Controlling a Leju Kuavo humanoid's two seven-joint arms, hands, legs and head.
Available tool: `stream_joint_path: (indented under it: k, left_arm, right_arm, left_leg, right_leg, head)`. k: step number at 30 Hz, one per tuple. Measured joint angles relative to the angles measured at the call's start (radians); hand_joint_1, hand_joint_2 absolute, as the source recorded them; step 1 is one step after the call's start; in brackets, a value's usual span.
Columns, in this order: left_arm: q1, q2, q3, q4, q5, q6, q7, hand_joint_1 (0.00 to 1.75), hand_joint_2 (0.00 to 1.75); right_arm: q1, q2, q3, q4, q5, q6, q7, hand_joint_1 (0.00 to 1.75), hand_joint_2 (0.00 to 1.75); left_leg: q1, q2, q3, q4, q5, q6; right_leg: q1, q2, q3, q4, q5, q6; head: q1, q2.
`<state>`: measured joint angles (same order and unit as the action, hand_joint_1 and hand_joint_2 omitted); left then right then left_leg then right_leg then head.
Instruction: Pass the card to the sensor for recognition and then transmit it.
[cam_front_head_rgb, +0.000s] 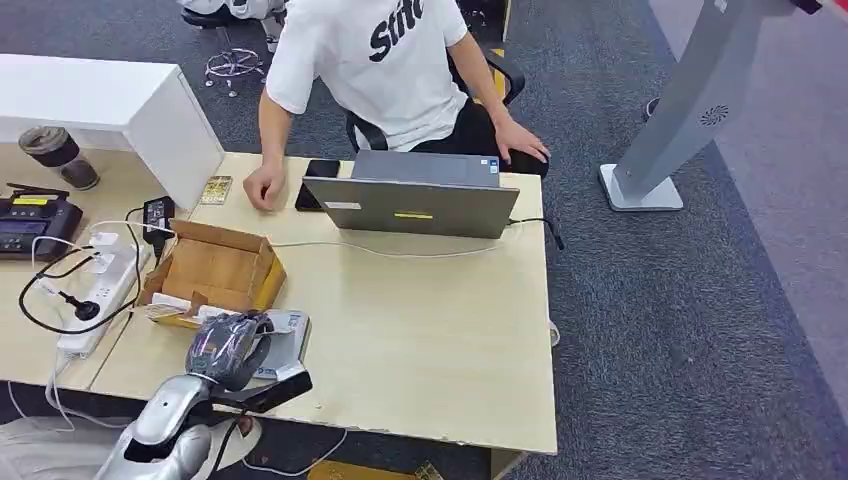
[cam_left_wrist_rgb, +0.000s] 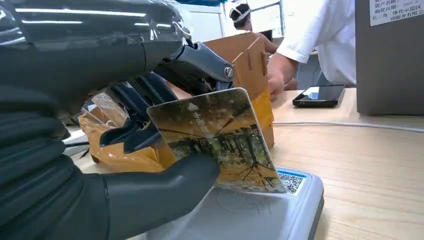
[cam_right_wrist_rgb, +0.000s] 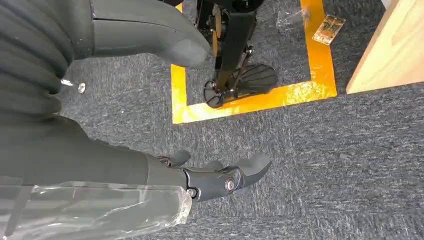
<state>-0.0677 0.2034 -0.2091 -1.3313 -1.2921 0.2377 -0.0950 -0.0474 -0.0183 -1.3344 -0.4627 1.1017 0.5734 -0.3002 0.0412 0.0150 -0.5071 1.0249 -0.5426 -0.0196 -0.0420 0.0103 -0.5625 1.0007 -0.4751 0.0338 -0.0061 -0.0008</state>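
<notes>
L hand (cam_left_wrist_rgb: 125, 150) is pinching card (cam_left_wrist_rgb: 220, 140) btwn thumb and fingers, holding it tilted just above sensor (cam_left_wrist_rgb: 280, 210), low edge nearly touching the reader top. Card's long axis is running along the pad. R hand (cam_right_wrist_rgb: 210, 175) is hanging off table, fingers apart, holding nothing. Person across desk is sitting well apart.

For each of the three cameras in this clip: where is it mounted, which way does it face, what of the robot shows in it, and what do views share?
Head view: high on the body, looking down at the pale wooden desk; the silver left arm enters from below, its left hand over the light grey card reader.
Left wrist view: behind the left hand, which holds the photo-printed card over the reader.
Right wrist view: hangs facing grey carpet; the right hand is open.
Shared: head and left wrist views both show the brown cardboard box and black phone.
</notes>
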Motion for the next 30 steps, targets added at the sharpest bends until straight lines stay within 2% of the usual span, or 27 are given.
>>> stream_joint_path:
  k: [13,19,23,30]
  left_arm:
    - [-0.028,0.019,-0.004,-0.023,0.011,0.008,0.015,1.75,1.75]
    - [-0.105,0.042,-0.002,-0.078,0.054,-0.020,0.019,1.75,1.75]
    - [-0.153,0.047,0.014,-0.106,0.072,-0.016,0.016,1.75,1.75]
    - [-0.181,0.049,0.024,-0.127,0.073,-0.008,0.014,1.75,1.75]
  right_arm:
    - [0.001,0.000,-0.009,0.000,-0.002,0.000,-0.009,0.00,1.75]
    - [0.002,0.000,-0.015,-0.002,-0.001,0.000,-0.011,0.00,1.75]
    - [0.003,0.000,-0.015,-0.002,0.001,0.000,-0.015,0.00,1.75]
    - [0.003,0.000,-0.015,-0.002,0.001,0.000,-0.015,0.00,1.75]
  left_leg:
    - [0.000,0.000,0.000,0.000,0.000,0.000]
    - [0.000,0.000,0.000,0.000,0.001,0.001]
    - [0.000,0.000,0.000,0.000,0.001,0.001]
    - [0.000,0.000,0.000,0.000,0.001,0.001]
  right_leg:
    - [0.000,0.000,0.000,0.000,0.000,0.000]
    - [0.000,0.000,0.000,0.000,0.001,0.000]
    - [0.000,0.000,0.000,0.000,0.001,0.000]
    - [0.000,0.000,0.000,0.000,0.001,0.000]
  head:
    - [0.000,0.000]
    - [0.000,0.000]
    - [0.000,0.000]
    - [0.000,0.000]
